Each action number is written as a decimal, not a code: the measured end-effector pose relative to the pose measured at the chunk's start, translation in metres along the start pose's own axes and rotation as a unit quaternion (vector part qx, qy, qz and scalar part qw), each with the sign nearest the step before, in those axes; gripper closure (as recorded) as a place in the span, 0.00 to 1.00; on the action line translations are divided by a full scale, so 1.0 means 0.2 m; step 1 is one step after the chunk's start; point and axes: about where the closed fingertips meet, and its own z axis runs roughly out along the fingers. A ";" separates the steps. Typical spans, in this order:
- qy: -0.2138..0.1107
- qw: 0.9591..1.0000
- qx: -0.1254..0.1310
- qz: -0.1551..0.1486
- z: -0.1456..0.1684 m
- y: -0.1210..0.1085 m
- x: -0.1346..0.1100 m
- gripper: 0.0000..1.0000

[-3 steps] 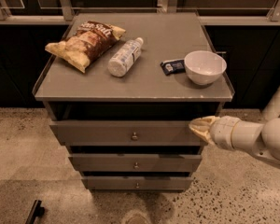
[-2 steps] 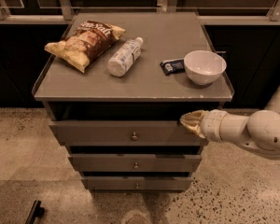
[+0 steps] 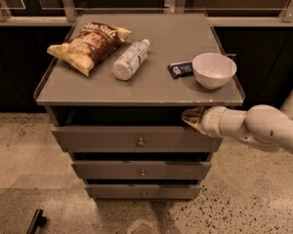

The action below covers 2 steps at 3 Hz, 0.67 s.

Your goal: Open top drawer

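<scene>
Gripper: the gripper (image 3: 192,118) sits tucked under the right front lip of the tabletop (image 3: 176,35), at the upper right corner of the top drawer (image 3: 97,139).
Jaws: they are clenched.
Arm: the white arm (image 3: 256,126) comes in from the right, low and roughly level.
Top drawer: uppermost of three grey fronts, with a round knob (image 3: 140,142) at its middle and a dark gap between its top edge and the tabletop.
Lower drawers: the middle drawer (image 3: 107,170) and the bottom drawer (image 3: 112,191) are below it.
On the tabletop: a chip bag (image 3: 88,45) at the left; a plastic bottle (image 3: 130,60) lying on its side just beside it; a small dark packet (image 3: 180,69) next to a white bowl (image 3: 214,69) at the right.
Floor: speckled terrazzo floor (image 3: 244,199).
</scene>
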 end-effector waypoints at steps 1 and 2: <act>0.000 1.000 0.000 0.000 0.00 0.01 0.00 1.00; 0.022 1.000 -0.021 -0.001 0.01 0.07 0.04 1.00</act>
